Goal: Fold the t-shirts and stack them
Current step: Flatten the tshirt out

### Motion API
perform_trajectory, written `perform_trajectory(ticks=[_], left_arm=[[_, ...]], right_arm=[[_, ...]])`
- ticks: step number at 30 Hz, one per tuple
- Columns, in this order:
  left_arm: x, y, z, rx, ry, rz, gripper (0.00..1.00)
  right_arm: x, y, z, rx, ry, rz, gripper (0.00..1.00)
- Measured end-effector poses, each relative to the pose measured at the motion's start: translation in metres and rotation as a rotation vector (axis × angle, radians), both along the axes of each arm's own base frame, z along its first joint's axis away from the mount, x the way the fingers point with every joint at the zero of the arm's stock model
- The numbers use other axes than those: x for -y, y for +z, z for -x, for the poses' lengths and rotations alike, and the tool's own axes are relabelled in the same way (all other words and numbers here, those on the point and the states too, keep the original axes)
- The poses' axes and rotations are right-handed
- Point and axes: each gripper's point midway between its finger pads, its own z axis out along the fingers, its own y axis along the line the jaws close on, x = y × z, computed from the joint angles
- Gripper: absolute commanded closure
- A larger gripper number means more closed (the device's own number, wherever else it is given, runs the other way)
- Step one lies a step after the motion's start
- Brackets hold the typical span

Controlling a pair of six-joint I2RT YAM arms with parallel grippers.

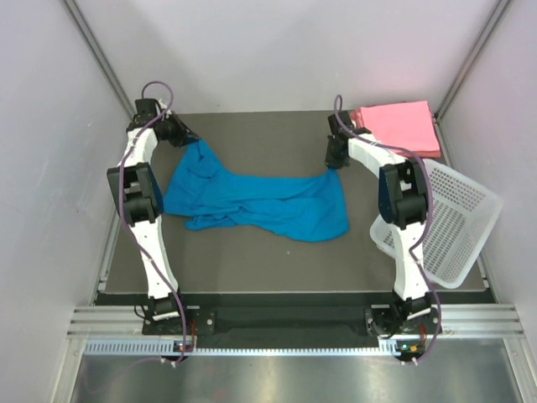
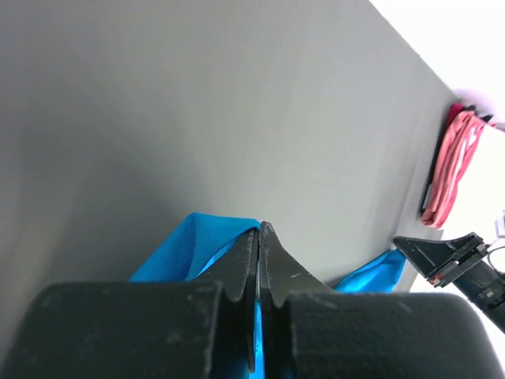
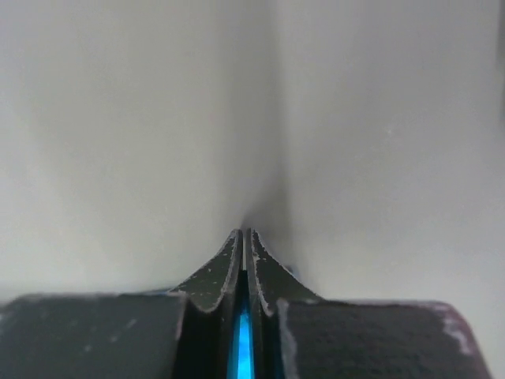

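Wrist views | left fingers (image 2: 241, 272) clamp blue t-shirt (image 2: 197, 237) | right fingers (image 3: 217, 276) clamp its other end

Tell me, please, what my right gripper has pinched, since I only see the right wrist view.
Observer: The right gripper is shut on the far right end of the blue t-shirt.
Operator: And the other arm?
Observer: The left gripper is shut on the shirt's far left end.
Operator: Where are the folded ones?
Observer: The pink t-shirts lie folded in the far right corner, beyond the white basket.
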Motion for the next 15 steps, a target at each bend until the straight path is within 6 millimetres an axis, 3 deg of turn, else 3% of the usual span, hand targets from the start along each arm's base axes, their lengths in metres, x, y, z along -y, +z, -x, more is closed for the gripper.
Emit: perform_trajectory(ticks=[4, 8, 11, 15], left_arm=[[-0.008, 0.012, -0.003, 0.014, 0.028, 0.015, 1.00], [-0.017, 0.050, -0.009, 0.071, 0.068, 0.032, 1.00], [-0.020, 0.105, -0.010, 0.164, 0.093, 0.043, 1.00], [-0.019, 0.186, 0.008, 0.293, 0.112, 0.048, 1.00]], right_arm=[[0.002, 0.014, -0.012, 0.037, -0.005, -0.008, 1.00], [0.008, 0.063, -0.026, 0.140, -0.016, -0.030, 1.00], [0.013, 0.142, -0.032, 0.305, -0.023, -0.070, 1.00], [0.017, 0.287, -0.016, 0.633, -0.021, -0.167, 1.00]])
